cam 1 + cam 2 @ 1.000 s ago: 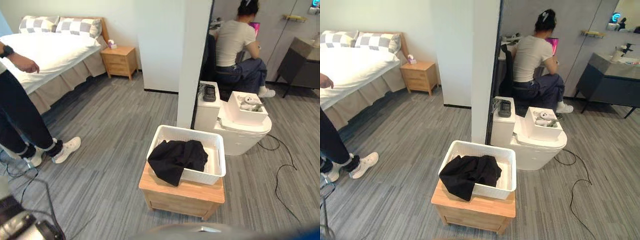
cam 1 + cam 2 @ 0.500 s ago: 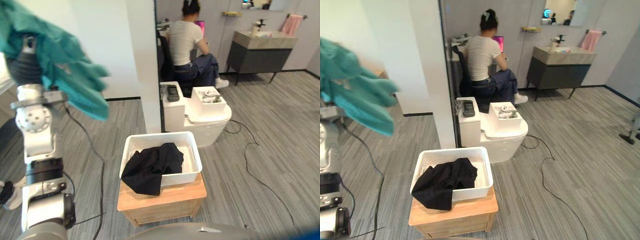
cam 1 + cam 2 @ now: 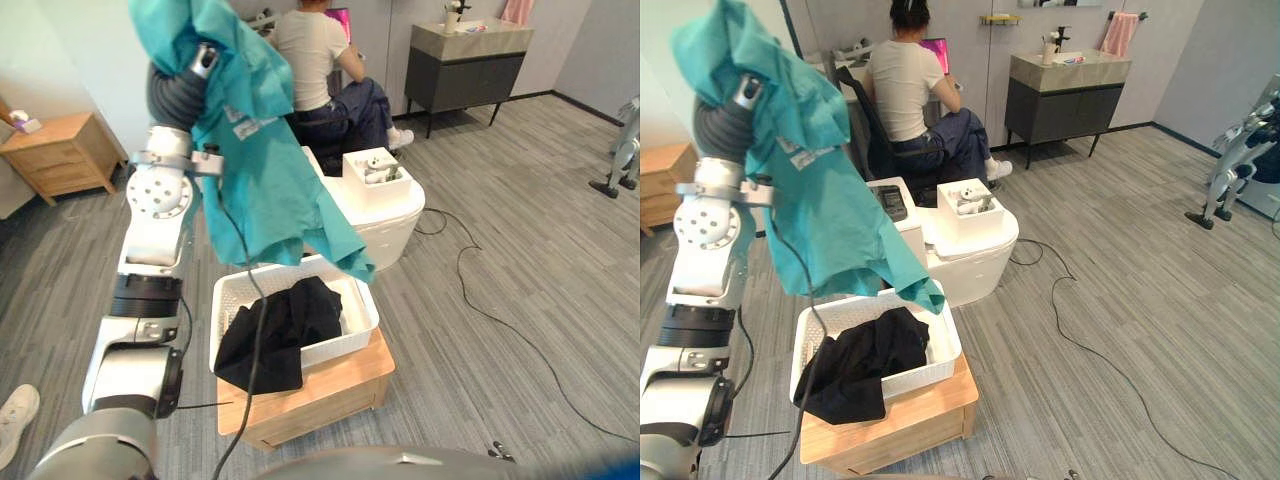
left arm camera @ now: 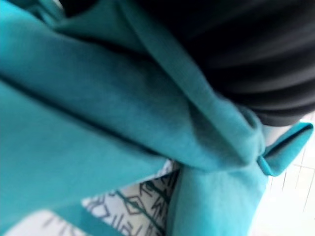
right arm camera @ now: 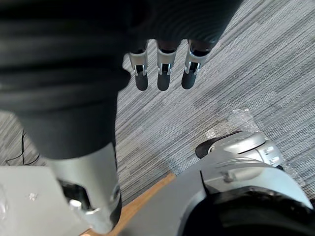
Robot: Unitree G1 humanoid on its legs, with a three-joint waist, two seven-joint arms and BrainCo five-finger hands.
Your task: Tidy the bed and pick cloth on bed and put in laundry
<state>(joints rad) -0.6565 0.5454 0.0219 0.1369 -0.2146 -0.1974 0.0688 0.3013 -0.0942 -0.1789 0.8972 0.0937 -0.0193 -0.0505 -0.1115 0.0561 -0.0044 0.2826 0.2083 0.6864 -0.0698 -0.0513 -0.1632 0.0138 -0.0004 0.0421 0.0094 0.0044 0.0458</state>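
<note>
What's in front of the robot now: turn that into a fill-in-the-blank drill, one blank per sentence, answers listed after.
1. The black cloth hangs over the rim of the white basket, which stands on a low ____ table.
2. The teal cloth hangs gripped in the robot's raised ____ hand.
3. The right hand holds ____, its fingers straight.
4. Behind, a seated person has their ____ to the robot.

Missing words: wooden; left; nothing; back.
</note>
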